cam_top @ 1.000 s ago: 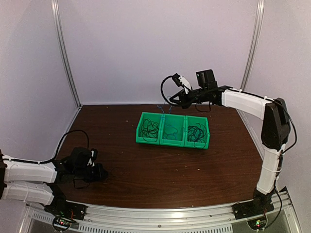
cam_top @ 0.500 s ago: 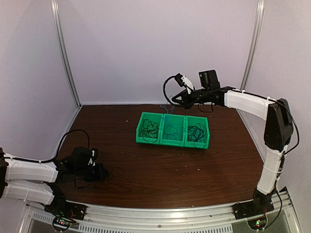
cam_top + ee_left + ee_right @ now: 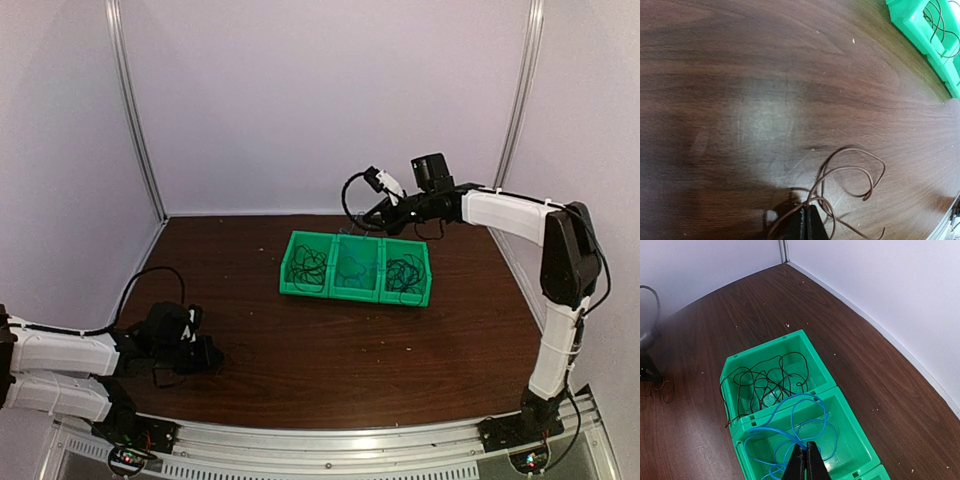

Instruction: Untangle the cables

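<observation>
Several thin blue, black cables [image 3: 767,432]

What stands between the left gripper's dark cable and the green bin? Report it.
Nothing visible. The left gripper, shut on the dark cable, faces only tabletop up to the green bin. The right gripper holds a blue cable from the bin.

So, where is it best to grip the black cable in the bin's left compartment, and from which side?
Probably one loop near the middle of the black cable, coming straight down from above. The bin walls block any sideways approach, and the loops lie loose and spread on the floor, so one strand can be pinched alone.
</observation>
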You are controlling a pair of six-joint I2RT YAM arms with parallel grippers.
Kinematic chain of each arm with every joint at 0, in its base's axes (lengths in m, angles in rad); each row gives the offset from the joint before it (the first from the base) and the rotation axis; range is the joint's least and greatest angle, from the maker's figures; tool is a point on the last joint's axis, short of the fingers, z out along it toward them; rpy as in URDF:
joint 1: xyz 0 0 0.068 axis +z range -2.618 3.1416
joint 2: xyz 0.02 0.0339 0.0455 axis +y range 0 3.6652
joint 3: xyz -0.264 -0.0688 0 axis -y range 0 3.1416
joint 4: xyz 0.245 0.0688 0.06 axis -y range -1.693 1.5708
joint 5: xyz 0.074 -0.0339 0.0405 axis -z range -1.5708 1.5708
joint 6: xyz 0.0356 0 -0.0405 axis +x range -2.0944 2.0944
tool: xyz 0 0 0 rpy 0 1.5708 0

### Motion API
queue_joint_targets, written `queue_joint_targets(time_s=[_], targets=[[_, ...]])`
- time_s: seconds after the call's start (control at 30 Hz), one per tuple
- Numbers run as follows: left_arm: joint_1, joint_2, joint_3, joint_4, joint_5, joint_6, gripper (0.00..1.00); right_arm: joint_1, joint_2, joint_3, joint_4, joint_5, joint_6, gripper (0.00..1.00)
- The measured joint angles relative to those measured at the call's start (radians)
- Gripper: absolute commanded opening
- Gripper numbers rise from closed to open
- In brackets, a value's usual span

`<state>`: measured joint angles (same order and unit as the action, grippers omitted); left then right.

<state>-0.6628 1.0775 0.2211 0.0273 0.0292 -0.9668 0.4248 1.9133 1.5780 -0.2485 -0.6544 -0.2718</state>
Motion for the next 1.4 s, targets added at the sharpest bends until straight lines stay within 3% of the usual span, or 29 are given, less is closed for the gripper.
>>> queue_joint_targets(time_s=[0.23,0.43,0.63,0.77,1.0,1.2,1.4], targets=[[0.0,0.002,0.0,0.0,0.0,0.0,0.0,0.003,0.185,0.124,-0.107,0.011,-0.023,0.0],[0.0,-0.003,0.006,-0.003,0.0,0.01,0.0,0.013,0.252,0.154,-0.183,0.055,-0.031,0.0],[0.0,-0.053,0.025,0.022,0.005,0.052,0.0,0.034,0.255,0.185,-0.219,0.114,-0.046,0.42],[0.0,-0.107,0.032,0.068,0.016,0.081,0.0,0.06,0.174,0.101,-0.196,0.181,-0.045,0.51],[0.0,-0.13,0.033,0.159,0.07,0.129,0.0,0.188,-0.003,0.045,-0.174,0.144,-0.07,0.51],[0.0,-0.145,0.033,0.23,0.111,0.141,0.0,0.33,0.008,0.038,-0.161,-0.013,-0.06,0.35],[0.0,-0.146,0.033,0.261,0.12,0.135,0.0,0.452,0.065,0.021,-0.164,-0.09,-0.047,0.27]])
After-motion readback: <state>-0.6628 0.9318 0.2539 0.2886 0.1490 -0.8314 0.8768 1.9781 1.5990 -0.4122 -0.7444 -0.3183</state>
